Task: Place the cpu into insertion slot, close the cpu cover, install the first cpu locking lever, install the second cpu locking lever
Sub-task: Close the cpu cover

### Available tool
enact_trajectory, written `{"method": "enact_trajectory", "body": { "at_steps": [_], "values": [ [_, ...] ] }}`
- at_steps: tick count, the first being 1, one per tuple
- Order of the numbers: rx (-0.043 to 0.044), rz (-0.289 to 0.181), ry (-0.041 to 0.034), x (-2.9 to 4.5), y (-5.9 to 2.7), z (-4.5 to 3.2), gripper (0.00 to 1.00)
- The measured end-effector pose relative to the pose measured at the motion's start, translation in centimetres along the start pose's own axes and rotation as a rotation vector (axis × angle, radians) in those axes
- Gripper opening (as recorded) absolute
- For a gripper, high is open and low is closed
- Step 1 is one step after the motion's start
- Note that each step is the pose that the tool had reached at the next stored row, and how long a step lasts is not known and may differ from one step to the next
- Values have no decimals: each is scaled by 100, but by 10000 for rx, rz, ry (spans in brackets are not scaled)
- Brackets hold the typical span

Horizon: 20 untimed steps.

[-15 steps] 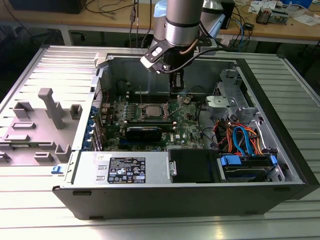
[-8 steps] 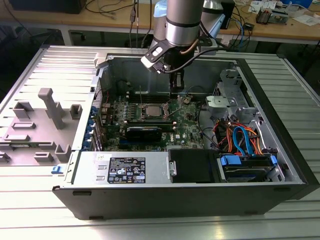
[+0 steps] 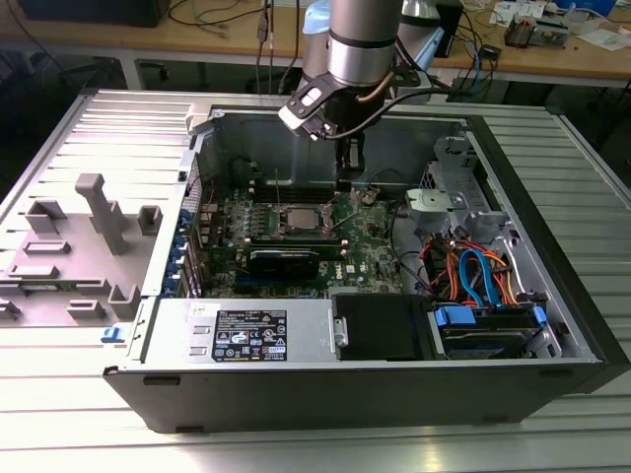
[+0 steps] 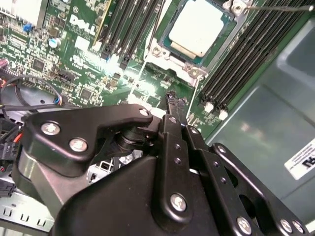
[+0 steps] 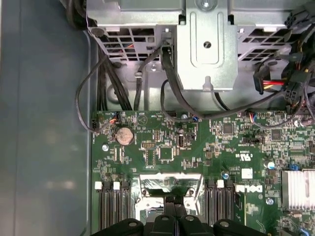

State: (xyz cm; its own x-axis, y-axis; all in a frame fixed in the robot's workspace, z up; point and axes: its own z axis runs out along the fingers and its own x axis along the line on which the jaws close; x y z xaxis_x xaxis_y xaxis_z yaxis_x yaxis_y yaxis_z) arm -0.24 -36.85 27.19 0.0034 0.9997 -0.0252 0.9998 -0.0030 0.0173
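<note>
One arm hangs over the open computer case [image 3: 296,404], and its gripper [image 4: 171,98] hovers just above the green motherboard [image 4: 74,54], near the socket but not touching it. The two black fingers [image 4: 172,118] are pressed together and, as far as I can see, nothing is between them. The cpu [image 4: 199,24] lies flat inside the insertion slot [image 4: 165,51], its pale metal top facing up, between the two banks of long black memory slots [image 4: 246,59]. By the chip stands a thin silver frame, which I take for the cpu cover [image 4: 230,30]; it looks raised, but whether it is fully open I cannot tell. A thin wire lever [image 4: 280,7] sticks out sideways from one corner of the socket, so I judge it is not latched yet. To my judgement the chip is light, stiff and very delicate: the small contacts under it would suffer easily, so it wants to be taken only by two opposite edges and kept level. The cover is thin sheet metal, rigid but turning on a hinge, and is best pushed at its free edge. The lever is springy wire and rather slippery; the good place to take it is the free end, far from the pivot, where the least force is needed
</note>
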Motion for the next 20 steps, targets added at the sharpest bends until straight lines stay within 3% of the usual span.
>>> {"method": "enact_trajectory", "body": {
  "at_steps": [3,11,20],
  "values": [
    [-3,2,0,21,110,2,11],
    [-14,6,-8,66,285,15,11],
    [-15,6,-13,67,300,20,11]
  ]
}}
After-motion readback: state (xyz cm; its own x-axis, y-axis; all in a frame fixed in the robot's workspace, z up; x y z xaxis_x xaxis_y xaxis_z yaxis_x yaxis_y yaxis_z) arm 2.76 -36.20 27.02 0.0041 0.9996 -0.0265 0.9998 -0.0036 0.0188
